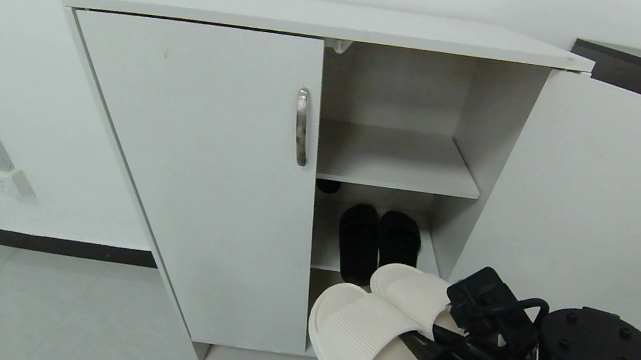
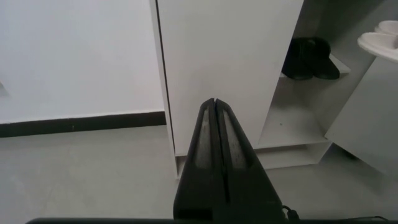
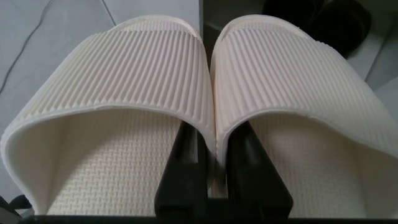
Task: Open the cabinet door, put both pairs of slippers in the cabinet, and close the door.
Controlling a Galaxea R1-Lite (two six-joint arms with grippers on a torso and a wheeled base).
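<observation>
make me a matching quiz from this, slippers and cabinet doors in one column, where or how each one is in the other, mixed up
Column one:
1. black slippers
2. white slippers
3. left door
4. right door

Column two:
A. swung open
B. held by the right end effector
C. lying on a shelf inside the cabinet
D. closed

Pairs: 1-C, 2-B, 3-D, 4-A
</observation>
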